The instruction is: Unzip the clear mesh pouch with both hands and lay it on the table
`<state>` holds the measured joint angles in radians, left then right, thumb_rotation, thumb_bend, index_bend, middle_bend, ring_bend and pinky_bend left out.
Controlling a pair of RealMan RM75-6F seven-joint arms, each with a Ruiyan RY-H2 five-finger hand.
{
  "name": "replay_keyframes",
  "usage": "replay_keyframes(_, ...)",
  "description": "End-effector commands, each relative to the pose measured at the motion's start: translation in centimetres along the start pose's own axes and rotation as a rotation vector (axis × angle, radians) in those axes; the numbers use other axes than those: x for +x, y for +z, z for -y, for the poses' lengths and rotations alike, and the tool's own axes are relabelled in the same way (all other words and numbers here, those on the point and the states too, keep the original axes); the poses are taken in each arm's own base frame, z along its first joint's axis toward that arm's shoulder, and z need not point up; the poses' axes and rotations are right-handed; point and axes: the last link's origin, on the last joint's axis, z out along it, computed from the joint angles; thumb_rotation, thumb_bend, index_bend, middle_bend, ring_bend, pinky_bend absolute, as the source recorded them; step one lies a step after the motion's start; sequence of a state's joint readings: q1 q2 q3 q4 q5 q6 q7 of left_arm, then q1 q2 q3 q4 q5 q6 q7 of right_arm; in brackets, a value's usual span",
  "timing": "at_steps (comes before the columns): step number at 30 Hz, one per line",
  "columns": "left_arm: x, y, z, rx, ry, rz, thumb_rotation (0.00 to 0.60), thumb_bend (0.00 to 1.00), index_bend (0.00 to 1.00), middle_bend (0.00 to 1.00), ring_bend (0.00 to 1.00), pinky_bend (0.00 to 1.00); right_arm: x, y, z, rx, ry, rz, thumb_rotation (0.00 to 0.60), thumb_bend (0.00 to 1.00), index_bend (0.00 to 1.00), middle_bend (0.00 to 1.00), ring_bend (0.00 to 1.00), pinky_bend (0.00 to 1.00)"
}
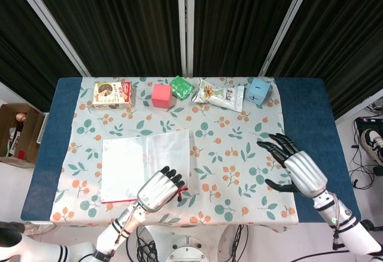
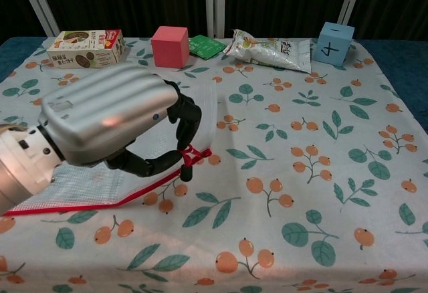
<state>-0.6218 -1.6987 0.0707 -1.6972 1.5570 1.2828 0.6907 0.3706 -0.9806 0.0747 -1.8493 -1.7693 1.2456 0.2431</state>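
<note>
Clear mesh pouch with red zipper edge (image 1: pixel 143 163) lies on the floral tablecloth (image 1: pixel 239 154), left of centre; its near right corner is lifted off the cloth. Left hand (image 1: pixel 158 190) sits at that corner with fingers curled in, pinching the red zipper pull (image 2: pixel 192 154); in the chest view the left hand (image 2: pixel 107 122) covers much of the pouch (image 2: pixel 87 186). Right hand (image 1: pixel 296 169) hovers over the right side of the table, fingers spread, holding nothing, well apart from the pouch. Along the far edge: brown snack box (image 1: pixel 112 94), red cube (image 1: pixel 161 95), green packet (image 1: pixel 181 87), white snack bag (image 1: pixel 219 94), light blue cube (image 1: pixel 258 91).
</note>
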Motion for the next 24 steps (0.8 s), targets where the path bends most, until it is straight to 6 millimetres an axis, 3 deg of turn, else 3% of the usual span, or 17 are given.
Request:
replay_keyframes(1,0.6,-0.3,0.0,0.026,-0.003,-0.018,0.6,0.43,0.63,0.54,0.49,0.57,0.3,3.9,2.8,0.095,-0.057,0.067,0.6,0.14,0.11,0.17,0.0,0.01)
replay_keyframes(9,1.6,-0.7,0.2,0.072,-0.004,-0.043,0.6,0.42,0.63,0.56,0.52,0.6,-1.9,10.1,7.1,0.219,-0.147,0.21,0.6,0.14,0.15,0.17,0.0,0.01)
replay_keyframes(14,1.9,-1.0,0.5,0.103,-0.017,-0.048,0.6,0.42,0.63,0.56,0.52,0.6,-3.9,13.4,9.4,0.274,-0.215,0.238,0.6,0.05,0.23,0.17,0.0,0.01)
replay_keyframes(18,2.2,-1.3,0.7,0.122,-0.021,-0.059,0.6,0.42,0.63,0.56,0.52,0.6,-5.3,15.4,10.8,0.294,-0.224,0.251,0.6,0.05,0.3,0.17,0.0,0.01)
replay_keyframes(24,2.5,-1.6,0.9,0.14,-0.027,-0.066,0.6,0.42,0.63,0.56,0.52,0.6,-7.2,16.8,11.9,0.3,-0.209,0.284,0.6,0.05,0.39,0.18,0.0,0.01)
